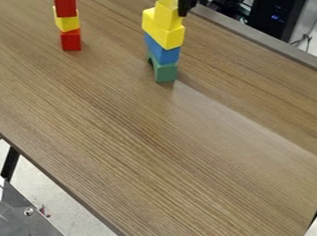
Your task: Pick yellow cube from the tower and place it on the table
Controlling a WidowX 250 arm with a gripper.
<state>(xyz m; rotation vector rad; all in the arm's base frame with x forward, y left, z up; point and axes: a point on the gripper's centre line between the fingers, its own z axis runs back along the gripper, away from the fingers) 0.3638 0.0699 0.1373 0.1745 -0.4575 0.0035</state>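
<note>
My gripper (172, 3) is at 12 o'clock on the view, right at the top of the taller tower, and the yellow cube (168, 14) lies at my 6 o'clock, its upper part within my reach. I can't tell whether I am open around it or already closed on it. It sits on the long yellow block (163, 31), with the blue block (163, 51) and the green block (165, 72) under that. The coming move turns on that seam between cube and long block: once I have a firm hold, I should rise straight, since any sideways drag could topple the pile. Then I'd carry the cube towards 4 o'clock and set it on the table (206, 157), well away from the other stack (67, 22) at 11 o'clock.
</note>
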